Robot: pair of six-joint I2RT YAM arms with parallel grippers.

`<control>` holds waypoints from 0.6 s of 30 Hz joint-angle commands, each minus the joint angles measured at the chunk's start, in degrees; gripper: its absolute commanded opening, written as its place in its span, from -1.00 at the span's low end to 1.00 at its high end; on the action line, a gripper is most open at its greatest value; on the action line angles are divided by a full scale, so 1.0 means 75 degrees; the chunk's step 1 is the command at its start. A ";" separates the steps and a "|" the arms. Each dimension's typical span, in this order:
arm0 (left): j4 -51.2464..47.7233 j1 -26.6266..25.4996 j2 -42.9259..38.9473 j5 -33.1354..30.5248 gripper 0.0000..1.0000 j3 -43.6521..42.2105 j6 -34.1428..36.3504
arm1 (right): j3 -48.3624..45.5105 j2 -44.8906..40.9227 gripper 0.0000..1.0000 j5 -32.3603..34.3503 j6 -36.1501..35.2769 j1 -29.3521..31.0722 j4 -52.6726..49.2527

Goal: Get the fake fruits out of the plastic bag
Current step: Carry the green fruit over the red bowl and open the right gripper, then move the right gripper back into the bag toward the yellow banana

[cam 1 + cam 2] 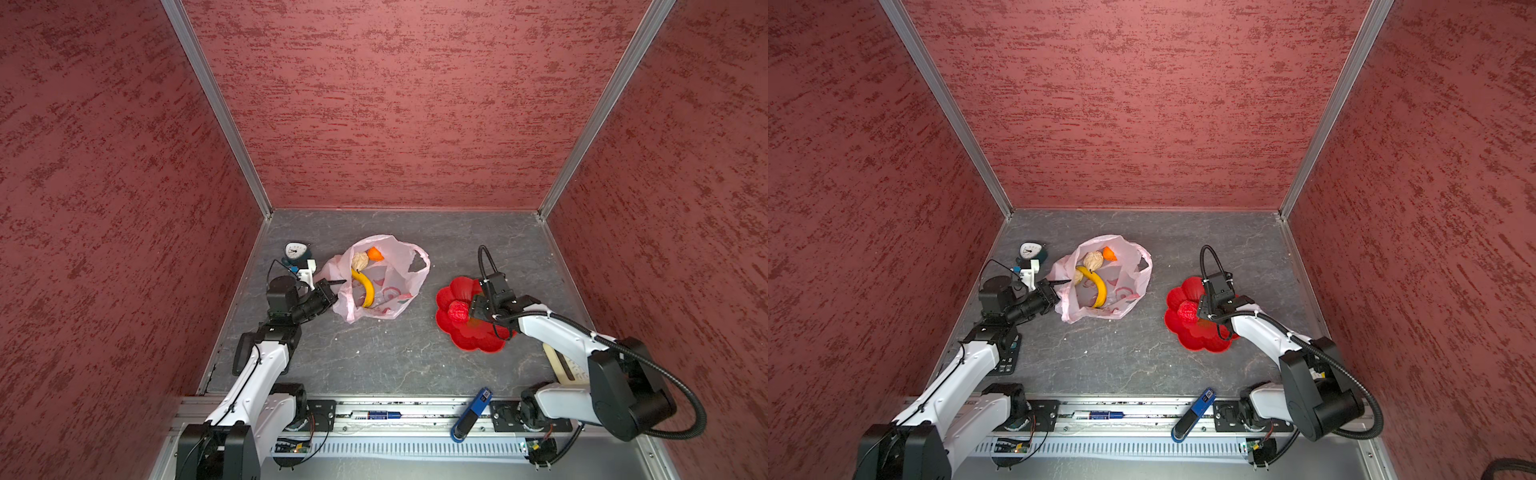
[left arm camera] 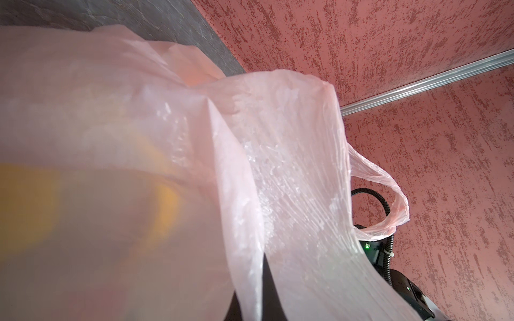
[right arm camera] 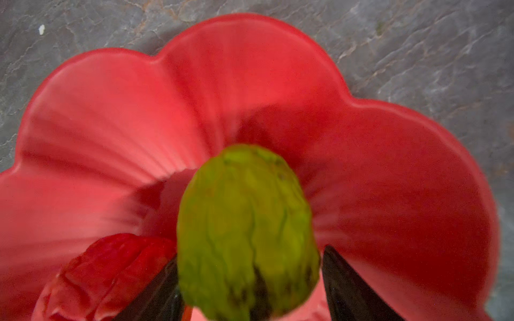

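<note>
As the left hand [image 1: 337,283] pinches the plastic bag [image 1: 400,266] and the right hand [image 3: 249,258] gapes, the banana [image 1: 367,291] inside runs far-to-near.

Red flower plate [image 1: 469,338], small clock [image 1: 296,250] (white-faced), blue pen-like device [image 1: 471,415]

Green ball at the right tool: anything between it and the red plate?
Nothing visible. The green ball is over the red plate's bare centre; the strawberry lies beside it on the plate.

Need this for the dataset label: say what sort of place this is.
Likely a robot test booth: two arms on a metal rail, red panel walls around a grey tabletop, toy fruit in a bag.
</note>
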 commanded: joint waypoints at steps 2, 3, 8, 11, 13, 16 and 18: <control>-0.0175 -0.0017 -0.0039 -0.0007 -0.96 0.0120 0.0274 | 0.0529 -0.0674 0.56 0.0326 -0.0129 -0.0025 -0.0754; -0.0237 -0.0016 -0.0059 0.0014 -0.96 0.0144 0.0304 | 0.0653 -0.0838 0.56 0.0328 -0.0178 -0.0019 -0.0923; -0.0597 -0.0004 -0.0206 0.0064 -0.96 0.0130 0.0576 | 0.1439 -0.1762 0.57 0.0293 -0.0404 0.0020 -0.1589; -0.0725 0.0017 -0.0317 0.0109 -0.97 0.0044 0.0695 | 0.2037 -0.2047 0.55 0.0098 -0.0638 0.0251 -0.1615; -0.0778 0.0013 -0.0395 0.0126 -0.98 -0.0061 0.0736 | 0.2501 -0.2086 0.50 0.0076 -0.0867 0.0780 -0.1331; -0.0865 0.0022 -0.0582 0.0077 -0.99 -0.0303 0.0770 | 0.3091 -0.1845 0.42 -0.0084 -0.1168 0.1823 -0.0499; -0.0921 0.0024 -0.0737 0.0012 -0.99 -0.0464 0.0789 | 0.3563 -0.1350 0.37 -0.0164 -0.1372 0.2566 -0.0094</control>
